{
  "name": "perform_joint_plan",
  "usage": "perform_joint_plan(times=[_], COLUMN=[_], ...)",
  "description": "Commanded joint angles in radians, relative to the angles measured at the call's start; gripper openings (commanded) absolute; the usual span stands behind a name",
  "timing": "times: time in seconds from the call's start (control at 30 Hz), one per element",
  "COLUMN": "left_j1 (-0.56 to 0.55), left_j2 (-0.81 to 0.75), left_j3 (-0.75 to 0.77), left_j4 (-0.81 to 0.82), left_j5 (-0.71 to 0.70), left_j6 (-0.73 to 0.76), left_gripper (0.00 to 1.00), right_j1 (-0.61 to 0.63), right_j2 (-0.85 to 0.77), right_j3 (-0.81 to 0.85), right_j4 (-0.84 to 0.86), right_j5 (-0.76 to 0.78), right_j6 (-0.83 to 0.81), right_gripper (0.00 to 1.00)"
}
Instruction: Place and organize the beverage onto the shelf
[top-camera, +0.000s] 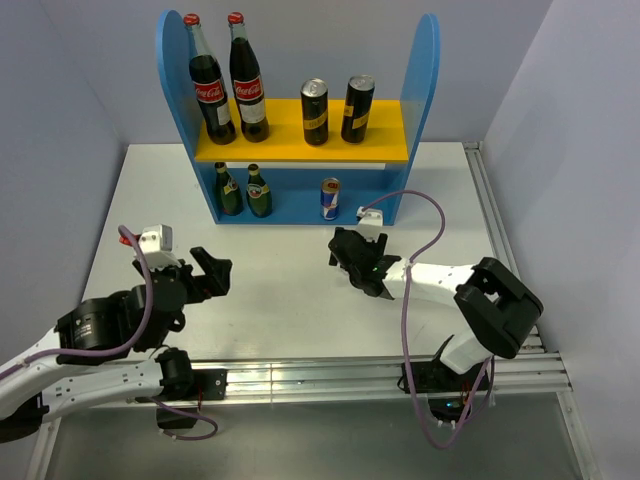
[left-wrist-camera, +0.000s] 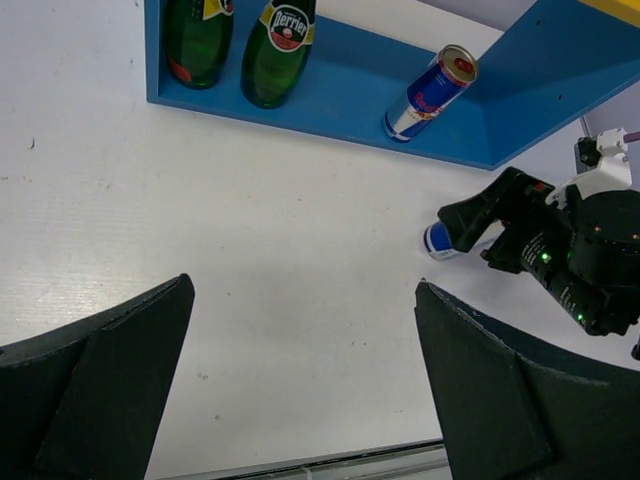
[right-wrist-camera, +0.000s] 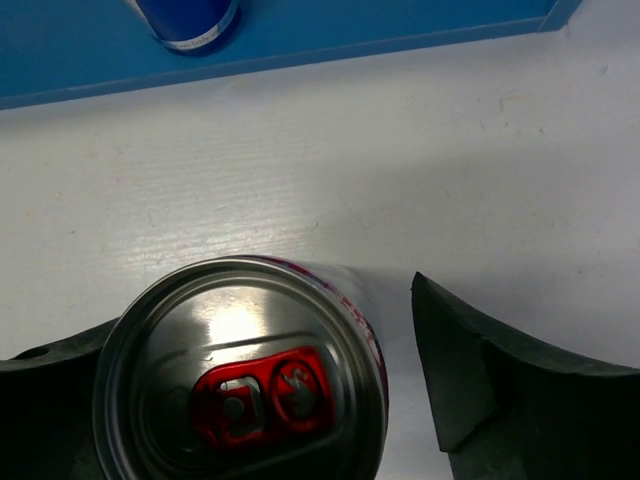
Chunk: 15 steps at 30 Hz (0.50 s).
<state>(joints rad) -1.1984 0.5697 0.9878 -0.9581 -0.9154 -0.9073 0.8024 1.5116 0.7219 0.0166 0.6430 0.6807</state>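
On white table (pale walls), left pincer spread; right pincer spread around slim can.

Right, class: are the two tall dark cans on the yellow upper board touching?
Apart. The top external view shows the left dark can and the right dark can upright on the yellow board, with bare board showing between them.

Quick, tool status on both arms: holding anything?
Left tool: open, empty.
Right tool: open around the slim can standing on the table; gap on one side, not clamped.
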Motion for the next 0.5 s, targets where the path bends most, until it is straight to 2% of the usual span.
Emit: perform_joint_plan(times=[0.0,0.1,0.13,0.2,0.23,0.3,0.33,0.47], left_j1=[-0.004,-0.004,-0.004,-0.004,-0.004,-0.004,-0.004,-0.004], left_j2=[0.027,0.056,0.059,0.062,0.061,0.058,0.055,0.048], left_j3=[0.003,0.009,0.011,0.009,0.009,0.008,0.008,0.005], left_j4=[-0.013,-0.027,-0.03,-0.027,-0.022,-0.021,-0.022,-0.018], left_j5=[-0.025,-0.03,-0.031,-0.031,-0.03,-0.03,-0.031,-0.03], left_j6=[-0.008,-0.018,-0.018,-0.018,-0.015,-0.012,-0.013,-0.008], left_gripper=[0.99,0.99,0.99,0.99,0.99,0.99,0.99,0.99], right_j1=[-0.003,-0.002,-0.002,-0.002,-0.002,-0.002,-0.002,-0.002], right_j2=[0.016,0.007,0.006,0.009,0.01,0.012,0.01,-0.005], right_j3=[0.024,0.008,0.004,0.005,0.008,0.024,0.03,0.068], right_j4=[0.017,0.02,0.022,0.017,0.011,-0.009,-0.009,-0.055], right_j5=[0.037,0.041,0.043,0.052,0.053,0.069,0.078,0.102], right_j6=[0.023,0.031,0.033,0.03,0.022,0.023,0.029,0.02], right_gripper=[0.81,0.68,0.6,0.51,0.36,0.15,0.0,0.0])
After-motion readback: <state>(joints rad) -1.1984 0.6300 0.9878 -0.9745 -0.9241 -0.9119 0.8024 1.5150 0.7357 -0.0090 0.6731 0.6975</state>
